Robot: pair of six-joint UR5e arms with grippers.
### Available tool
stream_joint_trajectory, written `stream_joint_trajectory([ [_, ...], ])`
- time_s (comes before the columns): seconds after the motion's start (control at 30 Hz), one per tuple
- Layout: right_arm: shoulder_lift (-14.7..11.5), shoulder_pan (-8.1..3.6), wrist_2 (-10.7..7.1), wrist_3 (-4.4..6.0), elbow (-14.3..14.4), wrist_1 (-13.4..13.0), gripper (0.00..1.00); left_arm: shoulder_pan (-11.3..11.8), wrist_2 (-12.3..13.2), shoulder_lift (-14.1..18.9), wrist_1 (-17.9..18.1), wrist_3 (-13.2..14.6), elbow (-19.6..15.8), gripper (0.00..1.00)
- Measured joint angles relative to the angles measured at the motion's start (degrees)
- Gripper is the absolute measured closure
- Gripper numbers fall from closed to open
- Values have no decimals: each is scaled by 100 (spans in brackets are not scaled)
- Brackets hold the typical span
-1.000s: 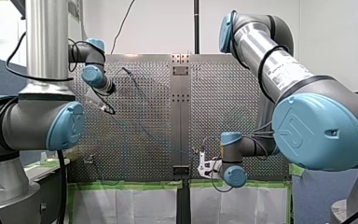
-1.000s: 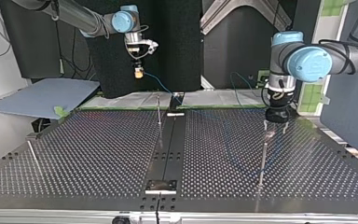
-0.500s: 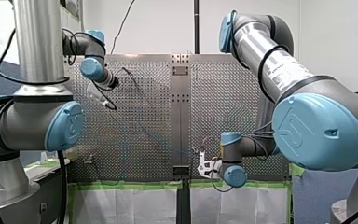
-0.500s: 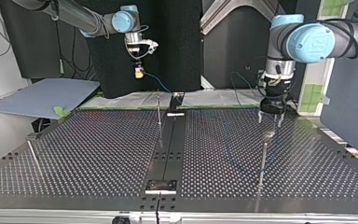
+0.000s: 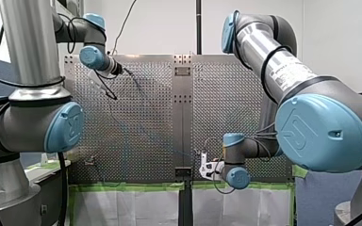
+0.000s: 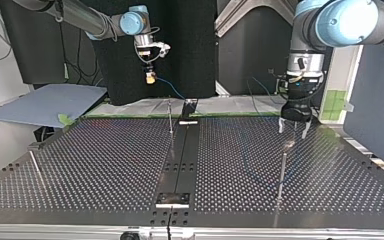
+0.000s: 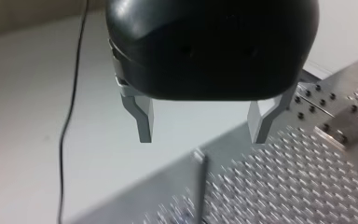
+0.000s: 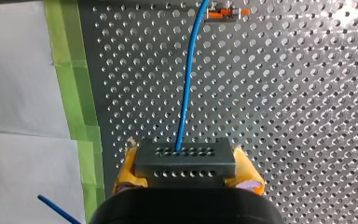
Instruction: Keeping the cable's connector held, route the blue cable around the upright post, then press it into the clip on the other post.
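Note:
My right gripper (image 6: 150, 78) hangs above the far table edge at the top view's left, its yellow pads (image 8: 126, 170) shut on the dark connector (image 8: 184, 160). The blue cable (image 8: 186, 93) runs straight ahead from the connector over the perforated plate. My left gripper (image 6: 293, 129) hovers just above and behind the clip-topped post (image 6: 283, 165) at the top view's right. Its metal fingers (image 7: 143, 119) stand wide open with nothing between them. The post's top (image 7: 199, 161) shows below the fingers. A thin upright post (image 6: 170, 119) stands near the centre rail.
A dark centre rail (image 6: 180, 160) splits the perforated table (image 6: 105, 165). Another thin post (image 6: 36, 167) leans at the top view's left. Green tape (image 8: 74, 79) edges the plate. A small orange fitting (image 8: 226, 13) lies ahead of the connector.
My left gripper has lifted off the clip-topped post and drawn back toward the table's far side in the front view. My right gripper has held still with the connector.

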Motion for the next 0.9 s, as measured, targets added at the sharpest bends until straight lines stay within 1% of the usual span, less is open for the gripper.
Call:
stream_joint_trajectory([
  [0.13,-1,0,-27,4,-4,-1,100,25,12,200,-48,201,185,0],
  [0.27,-3,0,-31,-5,-6,0,100,43,88,378,-198,398,379,0],
  [0.37,-5,0,-38,-3,-7,-1,100,41,163,380,-343,547,529,0],
  [0.47,-5,0,-51,-6,-8,0,100,6,152,291,-485,688,671,0],
  [0.67,-5,0,-58,-23,-10,0,100,-144,-87,80,-774,981,963,0],
  [0.9,-4,0,-58,-28,-14,-1,100,-287,-480,7,-1172,1377,1360,0],
])
